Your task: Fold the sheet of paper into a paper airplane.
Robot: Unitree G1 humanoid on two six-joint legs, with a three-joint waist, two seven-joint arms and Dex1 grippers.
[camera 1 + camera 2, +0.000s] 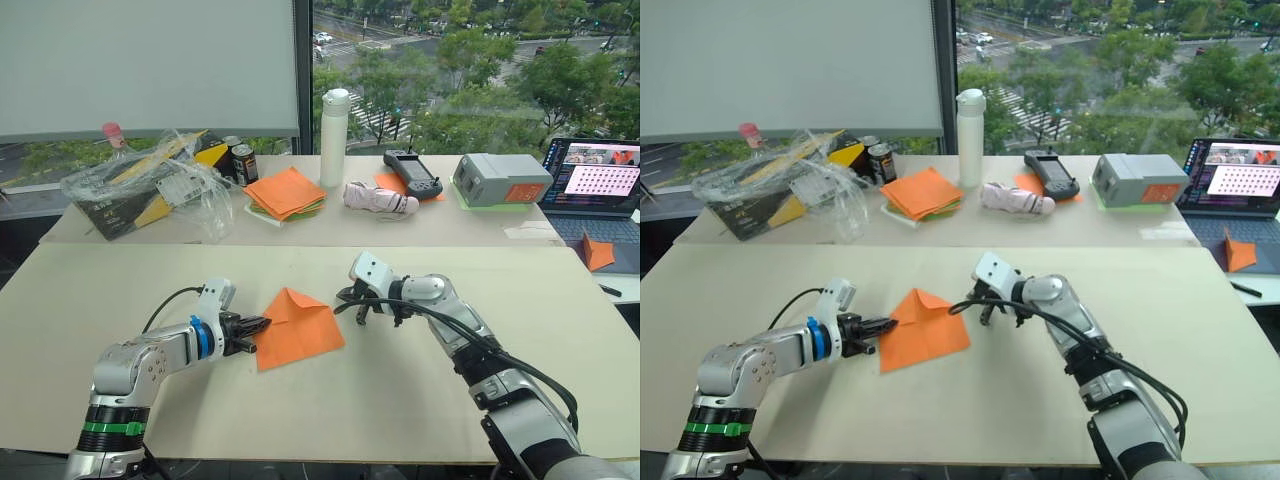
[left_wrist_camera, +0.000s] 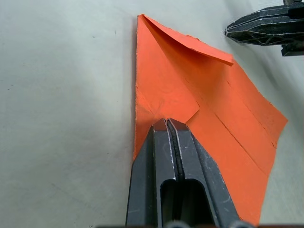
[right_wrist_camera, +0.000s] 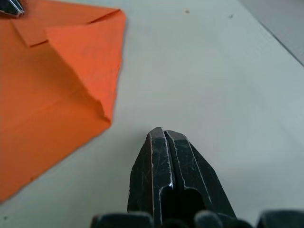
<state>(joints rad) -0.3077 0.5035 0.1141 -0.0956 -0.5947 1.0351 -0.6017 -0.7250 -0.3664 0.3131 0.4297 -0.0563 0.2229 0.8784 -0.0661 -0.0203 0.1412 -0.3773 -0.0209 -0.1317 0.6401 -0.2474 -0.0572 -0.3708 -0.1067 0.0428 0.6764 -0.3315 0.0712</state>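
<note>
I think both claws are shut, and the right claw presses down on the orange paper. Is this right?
Not quite: the left claw presses on the sheet of paper, as the left wrist view shows. The right claw is shut too, but off the paper.

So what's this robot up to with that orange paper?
It is folding a thin bright-orange sheet of paper into a paper airplane on the pale tabletop. The paper is only partly folded: its corners are turned in to form a point at the far end. The left gripper, fingers shut, presses on the paper's left edge. The right gripper, fingers also shut, holds nothing and sits just off the paper's right side.
</note>
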